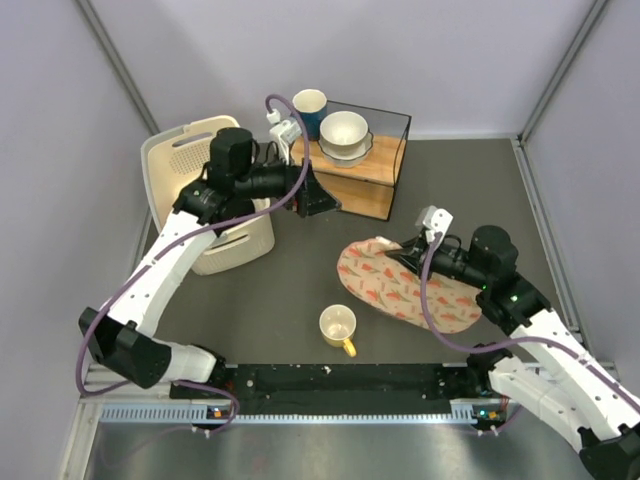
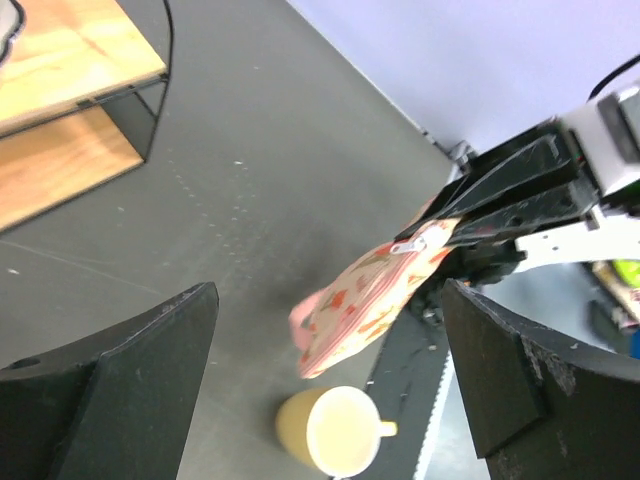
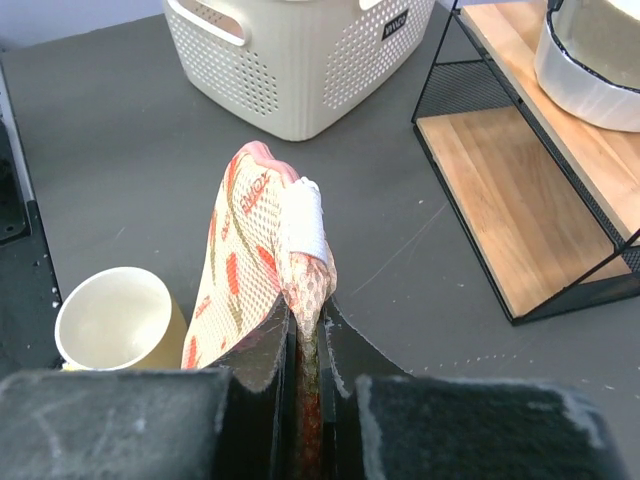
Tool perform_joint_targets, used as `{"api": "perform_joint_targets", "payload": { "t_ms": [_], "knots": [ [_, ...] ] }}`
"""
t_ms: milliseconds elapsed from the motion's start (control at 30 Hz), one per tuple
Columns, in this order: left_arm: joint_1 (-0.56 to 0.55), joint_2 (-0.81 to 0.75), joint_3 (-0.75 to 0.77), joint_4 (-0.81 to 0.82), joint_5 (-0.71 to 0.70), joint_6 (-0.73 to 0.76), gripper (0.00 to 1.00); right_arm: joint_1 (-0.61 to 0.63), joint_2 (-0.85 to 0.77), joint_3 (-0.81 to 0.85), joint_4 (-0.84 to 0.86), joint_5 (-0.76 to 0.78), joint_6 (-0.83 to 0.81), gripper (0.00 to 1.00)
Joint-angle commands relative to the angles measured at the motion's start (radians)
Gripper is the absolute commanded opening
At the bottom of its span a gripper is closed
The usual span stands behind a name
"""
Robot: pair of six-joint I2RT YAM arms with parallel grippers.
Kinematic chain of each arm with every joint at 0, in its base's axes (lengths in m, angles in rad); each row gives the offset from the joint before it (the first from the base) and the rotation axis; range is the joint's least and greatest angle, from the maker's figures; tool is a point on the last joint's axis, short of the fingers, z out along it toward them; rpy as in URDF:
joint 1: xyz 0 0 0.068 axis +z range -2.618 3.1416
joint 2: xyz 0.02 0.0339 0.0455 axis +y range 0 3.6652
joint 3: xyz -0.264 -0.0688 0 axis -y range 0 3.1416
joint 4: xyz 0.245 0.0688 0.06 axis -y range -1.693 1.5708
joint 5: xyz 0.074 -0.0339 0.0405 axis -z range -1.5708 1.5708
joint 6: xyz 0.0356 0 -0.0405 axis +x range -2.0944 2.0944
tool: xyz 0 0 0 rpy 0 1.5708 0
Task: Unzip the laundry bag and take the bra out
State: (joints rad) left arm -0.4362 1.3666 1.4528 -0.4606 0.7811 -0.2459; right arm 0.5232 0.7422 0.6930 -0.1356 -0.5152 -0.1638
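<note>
The right gripper's (image 3: 306,322) black fingers fill the bottom of the right wrist view, clamped flat on the edge of the laundry bag (image 3: 245,265), which stands up on its side. A white zip pull (image 3: 302,222) sits on the trim just past the fingertips, and a yellow mug (image 3: 112,322) stands just beside the bag.

In the left wrist view the left gripper (image 2: 327,305) is spread wide and grips nothing, hanging above the dark table (image 2: 250,170). The bag is lifted at its far end, where the other arm pinches it.

From the top camera, the bag lies right of centre. The left gripper hovers beside the wooden shelf (image 1: 362,180), well apart from the bag.
</note>
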Motion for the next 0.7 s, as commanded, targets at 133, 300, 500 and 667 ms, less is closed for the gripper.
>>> {"api": "perform_joint_targets", "payload": {
  "t_ms": [133,300,500,667],
  "knots": [
    [-0.125,0.032,0.024,0.16,-0.051,-0.357,0.89,0.006,-0.101,-0.036,0.059,-0.013,-0.003,0.0],
    [-0.252,0.104,0.102,0.027,-0.123,-0.235,0.74,0.005,-0.086,-0.016,0.025,-0.012,-0.026,0.0],
    [-0.343,0.169,0.256,-0.165,-0.367,-0.081,0.7,0.006,-0.076,-0.004,0.025,-0.026,-0.022,0.0],
    [-0.345,0.252,0.279,-0.219,-0.263,-0.107,0.69,0.006,-0.073,-0.004,0.025,-0.026,-0.028,0.0]
  ]
}}
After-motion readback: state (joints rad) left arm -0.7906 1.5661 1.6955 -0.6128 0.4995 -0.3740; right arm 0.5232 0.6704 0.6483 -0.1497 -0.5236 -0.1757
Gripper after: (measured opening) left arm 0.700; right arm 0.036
